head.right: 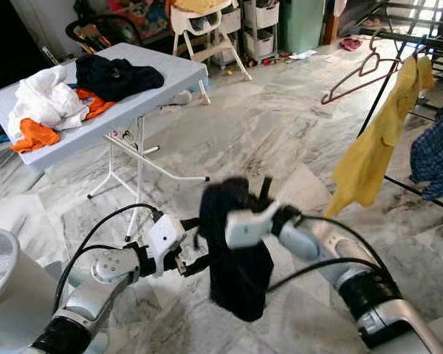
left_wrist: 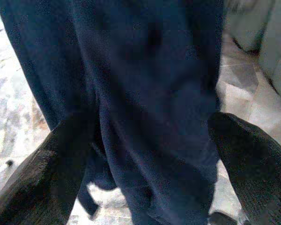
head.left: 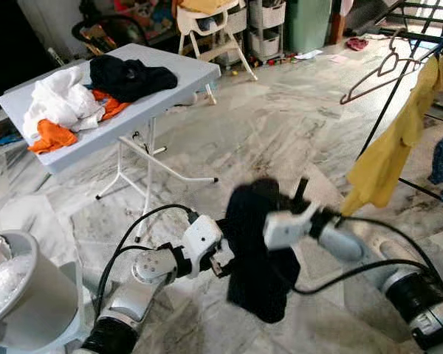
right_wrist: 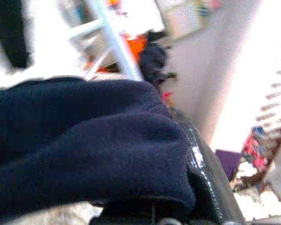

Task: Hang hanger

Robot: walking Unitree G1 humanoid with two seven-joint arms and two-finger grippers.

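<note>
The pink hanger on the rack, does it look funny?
A bit. The pink hanger hangs empty and tilted on the drying rack, beside the yellow shirt. The dark garment meant for hanging is bunched over the right claw, not on any hanger.

Right tool (head.left: 301, 193) holds up a dark garment (head.left: 257, 251) (left tool (head.left: 223, 259) alongside).

Marble-patterned tile floor (head.left: 280, 133), white folding table (head.left: 184, 70) with heaped clothes (head.left: 66, 99), high chair (head.left: 214, 22) behind.
</note>
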